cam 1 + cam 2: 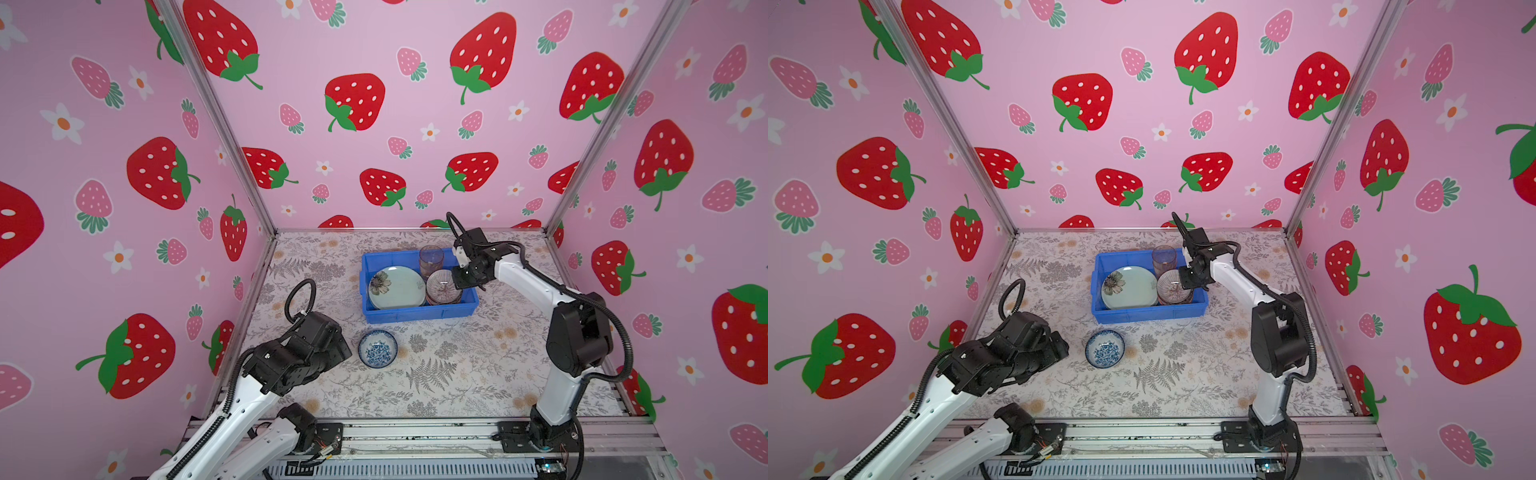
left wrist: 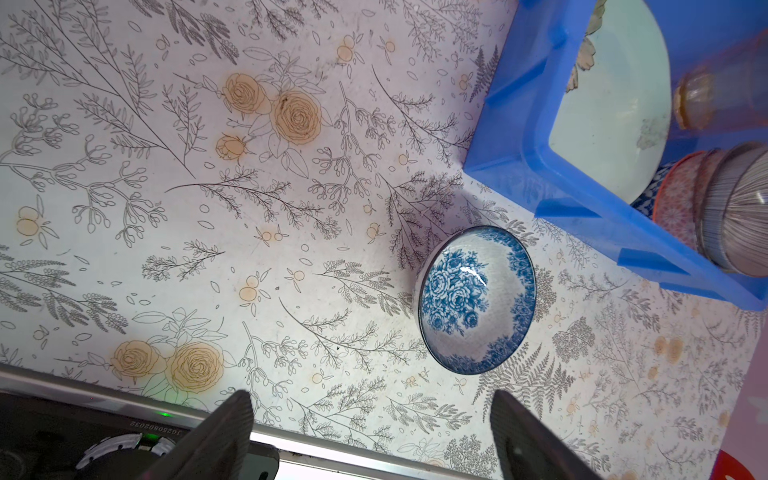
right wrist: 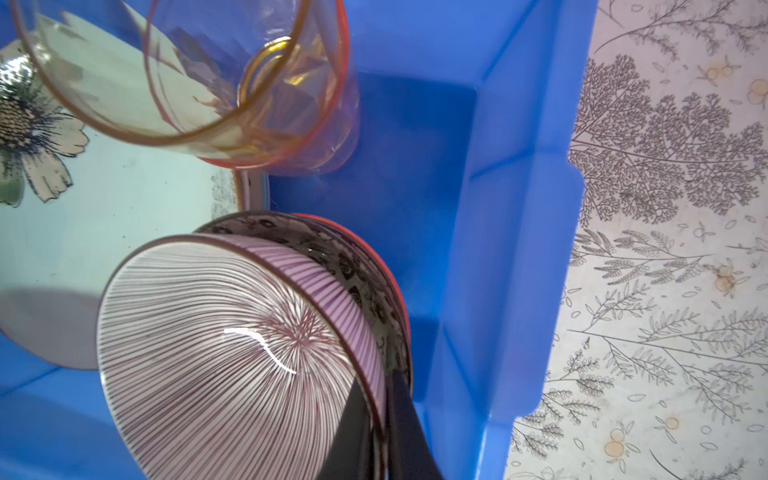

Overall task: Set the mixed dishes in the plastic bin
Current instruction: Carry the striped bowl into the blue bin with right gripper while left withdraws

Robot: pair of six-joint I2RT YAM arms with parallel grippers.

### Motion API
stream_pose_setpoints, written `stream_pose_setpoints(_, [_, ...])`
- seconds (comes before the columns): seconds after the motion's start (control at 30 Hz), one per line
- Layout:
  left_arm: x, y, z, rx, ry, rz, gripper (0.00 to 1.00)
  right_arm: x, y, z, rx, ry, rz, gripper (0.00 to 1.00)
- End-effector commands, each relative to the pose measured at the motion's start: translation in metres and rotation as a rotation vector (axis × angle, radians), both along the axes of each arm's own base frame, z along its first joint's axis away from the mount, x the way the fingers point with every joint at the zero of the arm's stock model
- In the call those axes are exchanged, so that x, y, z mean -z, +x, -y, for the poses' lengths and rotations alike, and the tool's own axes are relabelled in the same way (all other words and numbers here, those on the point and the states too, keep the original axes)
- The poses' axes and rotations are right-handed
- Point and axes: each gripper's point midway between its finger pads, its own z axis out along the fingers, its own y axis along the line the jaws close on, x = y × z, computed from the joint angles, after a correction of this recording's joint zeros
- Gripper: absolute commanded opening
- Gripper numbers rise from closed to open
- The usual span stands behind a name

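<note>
The blue plastic bin (image 1: 419, 318) (image 1: 1148, 318) stands at mid-table. In it lie a pale green flower plate (image 1: 401, 289) (image 3: 124, 216) and amber and pink tumblers (image 1: 431, 259) (image 3: 291, 104), apparently one inside the other. A purple-striped bowl (image 1: 442, 286) (image 3: 232, 340) sits on a black-floral bowl (image 3: 357, 266) and an orange bowl (image 2: 677, 199). My right gripper (image 3: 380, 399) is shut on the striped bowl's rim, one finger inside and one outside. A blue-white bowl (image 1: 377, 348) (image 1: 1105, 348) (image 2: 476, 299) sits upright on the table before the bin. My left gripper (image 2: 372, 399) hovers open just to its left, holding nothing.
The floral tablecloth (image 1: 457, 374) covers the table. Strawberry-print walls enclose three sides, and a metal rail (image 1: 415, 432) runs along the front edge. In the right wrist view the bin's right wall (image 3: 519, 208) stands close beside the bowl stack.
</note>
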Motion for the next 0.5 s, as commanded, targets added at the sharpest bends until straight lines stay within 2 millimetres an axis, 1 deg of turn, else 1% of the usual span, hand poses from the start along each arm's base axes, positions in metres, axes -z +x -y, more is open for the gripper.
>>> stream_pose_setpoints(0.0, [-0.001, 0.004, 0.000, 0.007, 0.005, 0.009, 0.92, -0.015, 0.006, 0.001, -0.001, 0.021, 0.055, 0.00])
stream_pose_setpoints(0.1, [0.000, 0.005, 0.002, 0.011, 0.003, 0.004, 0.92, -0.013, 0.006, 0.003, 0.004, 0.017, 0.057, 0.00])
stream_pose_setpoints(0.2, [0.002, 0.007, 0.003, 0.012, 0.000, 0.001, 0.92, -0.011, 0.006, 0.004, 0.006, 0.011, 0.056, 0.08])
stream_pose_setpoints(0.3, [0.003, 0.010, 0.005, 0.019, -0.001, -0.005, 0.92, -0.010, 0.005, 0.005, 0.009, 0.010, 0.054, 0.22])
stream_pose_setpoints(0.33, [0.005, 0.011, 0.006, 0.021, -0.001, -0.007, 0.92, -0.009, 0.004, 0.005, 0.009, 0.008, 0.053, 0.28])
stream_pose_setpoints(0.37, [0.006, 0.012, 0.007, 0.025, 0.000, -0.010, 0.92, -0.010, 0.005, 0.006, 0.009, 0.007, 0.058, 0.36])
stream_pose_setpoints(0.4, [0.007, 0.013, 0.008, 0.029, 0.001, -0.014, 0.92, -0.013, 0.005, 0.006, 0.008, 0.007, 0.064, 0.43])
stream_pose_setpoints(0.43, [0.009, 0.015, 0.010, 0.033, 0.001, -0.017, 0.92, -0.018, 0.006, 0.007, 0.007, 0.003, 0.074, 0.48])
stream_pose_setpoints(0.47, [0.012, 0.017, 0.012, 0.040, 0.001, -0.025, 0.92, -0.025, 0.007, 0.008, 0.008, 0.000, 0.088, 0.51])
